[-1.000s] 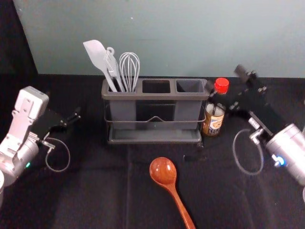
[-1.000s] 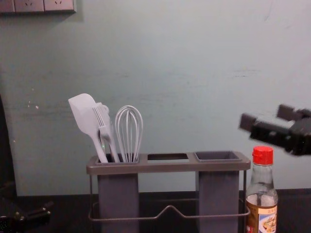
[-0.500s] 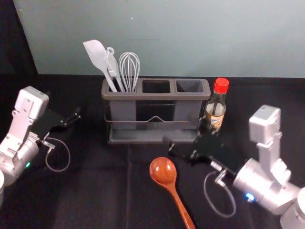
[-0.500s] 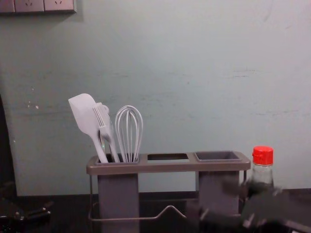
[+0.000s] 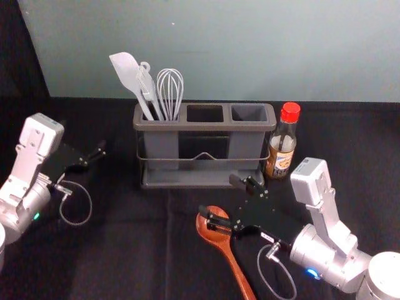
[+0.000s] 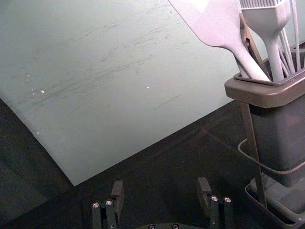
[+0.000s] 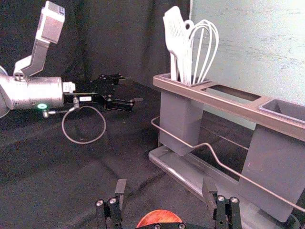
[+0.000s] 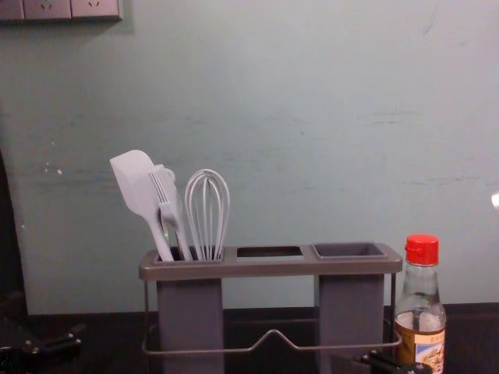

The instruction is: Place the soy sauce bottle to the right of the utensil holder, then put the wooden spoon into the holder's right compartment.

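Since the soy sauce bottle [image 5: 283, 150] stands upright just right of the utensil holder [image 5: 203, 184], the spoon step looks to be in hand. The right gripper [image 7: 165, 187] is over the bowl [image 7: 159, 218] of the wooden spoon [image 5: 237, 272], near side of the holder, its fingers wide apart with nothing gripped. Next it probably has to settle, close, then lift towards the right compartment [image 5: 249, 113]. The left gripper [image 6: 160, 187] idles at the left, spread and unladen. The right one partly covers the bowl, the handle's near end is cut off, and whether they touch I cannot tell
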